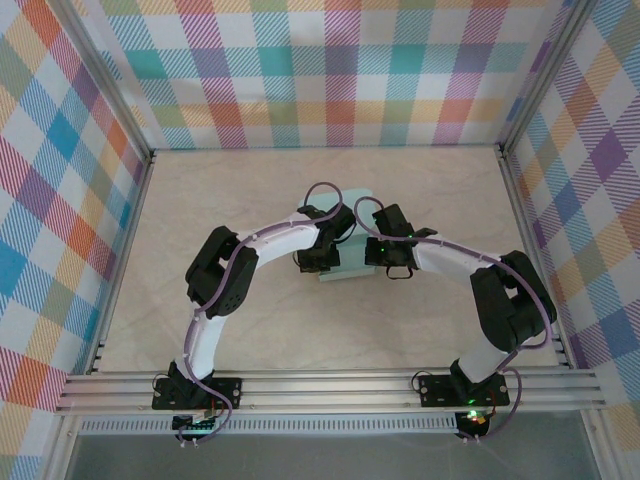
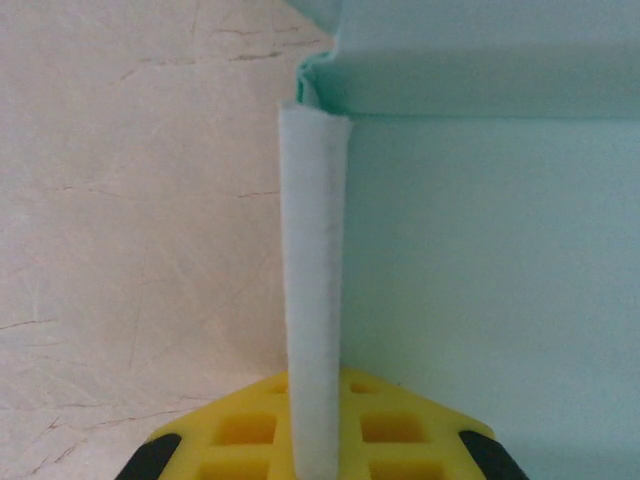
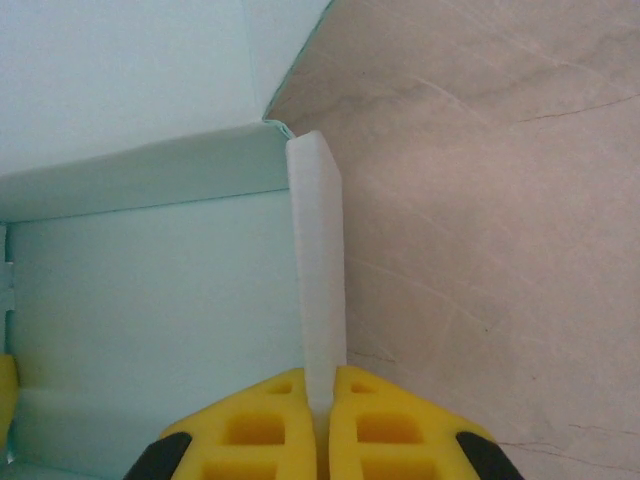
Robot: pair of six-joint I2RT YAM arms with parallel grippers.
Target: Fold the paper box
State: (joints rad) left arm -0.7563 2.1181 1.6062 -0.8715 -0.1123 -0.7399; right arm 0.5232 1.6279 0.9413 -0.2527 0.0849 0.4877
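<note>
The paper box (image 1: 350, 262) is pale mint card lying at the table's middle, between my two wrists. My left gripper (image 1: 320, 256) is shut on the box's left side wall. In the left wrist view that wall (image 2: 314, 260) stands upright as a pale folded strip between the yellow fingers (image 2: 400, 425), with the box floor (image 2: 490, 270) to its right. My right gripper (image 1: 388, 256) is shut on the opposite side wall (image 3: 318, 270), which rises between its yellow fingers (image 3: 250, 430). The box floor (image 3: 150, 300) lies to the left, and a raised far wall (image 3: 150, 175) lies beyond it.
The beige tabletop (image 1: 240, 190) spreads around the box on all sides. Checked cloth walls (image 1: 330, 70) on aluminium posts close in the back and both sides. A metal rail (image 1: 330, 385) carrying the arm bases runs along the near edge.
</note>
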